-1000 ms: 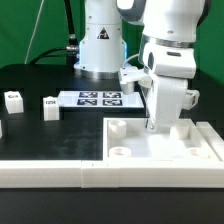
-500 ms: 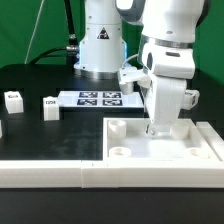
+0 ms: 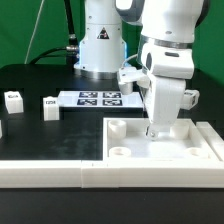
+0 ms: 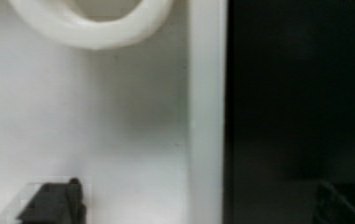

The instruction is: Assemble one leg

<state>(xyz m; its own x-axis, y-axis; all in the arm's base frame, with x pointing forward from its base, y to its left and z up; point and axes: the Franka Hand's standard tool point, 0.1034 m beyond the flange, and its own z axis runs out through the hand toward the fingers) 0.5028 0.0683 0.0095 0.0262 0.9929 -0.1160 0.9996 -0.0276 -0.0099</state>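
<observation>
Jaws: set wide apart, nothing held between them.

Wrist view: the gripper (image 4: 197,202) shows as two dark fingertips (image 4: 53,203) far from each other. Between them lie the flat surface of the white panel (image 4: 85,120), its raised rim and the black table (image 4: 298,100). One round corner socket (image 4: 94,22) of the panel lies ahead of the fingers.

Exterior view: the gripper points straight down over the panel's far rim, one finger inside it and one beyond. The fingertips are at or just above the surface; contact cannot be confirmed. The leg (image 3: 50,105) lies flat on the table, tag facing up. It is just beside the end of the marker board (image 3: 100,98) and well apart from the gripper, toward the exterior view's left. A second leg (image 3: 13,99) lies further toward that side. A long white bar (image 3: 50,172) lies along the near edge, beside the panel.
</observation>
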